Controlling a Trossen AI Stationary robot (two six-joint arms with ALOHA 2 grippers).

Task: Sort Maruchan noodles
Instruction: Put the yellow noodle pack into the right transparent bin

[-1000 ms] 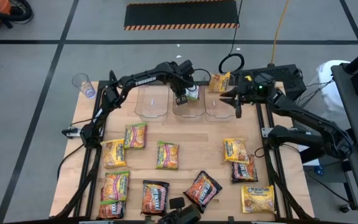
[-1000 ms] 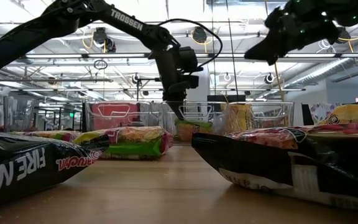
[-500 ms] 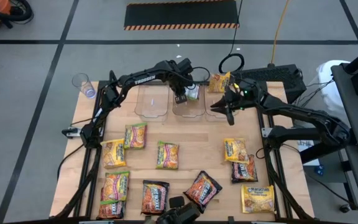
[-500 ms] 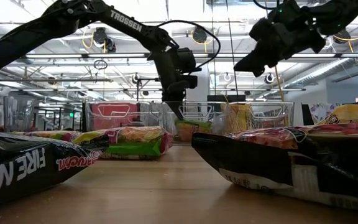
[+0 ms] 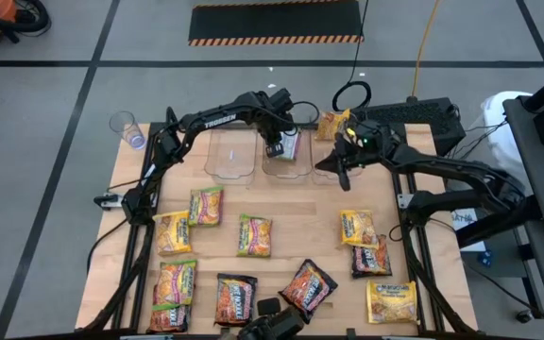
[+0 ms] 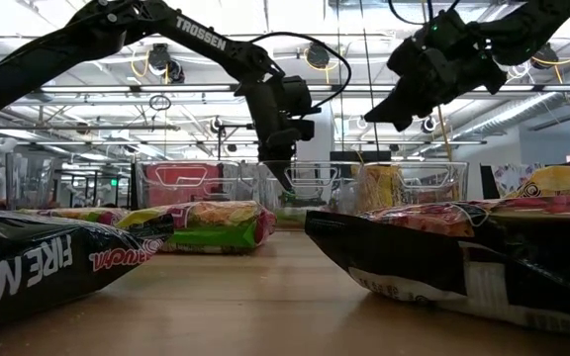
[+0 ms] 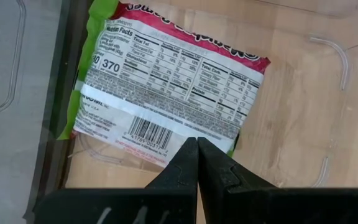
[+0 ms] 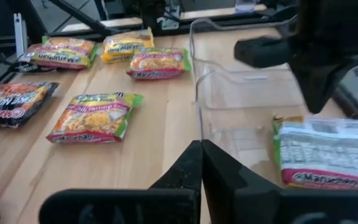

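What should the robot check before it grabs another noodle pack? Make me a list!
1. Green-edged packet lies in the middle clear bin: ok.
2. Left gripper shut and empty above that packet: ok, but it must open before any pick.
3. Right gripper shut, holding nothing, above the right bin: ok.
4. The two arms close together over the bins: not ok, separate them first.
5. Loose green-edged packet mid-table, lying flat and apart: ok.
6. Yellow packet at the back of the right bin, reachable: cannot tell.
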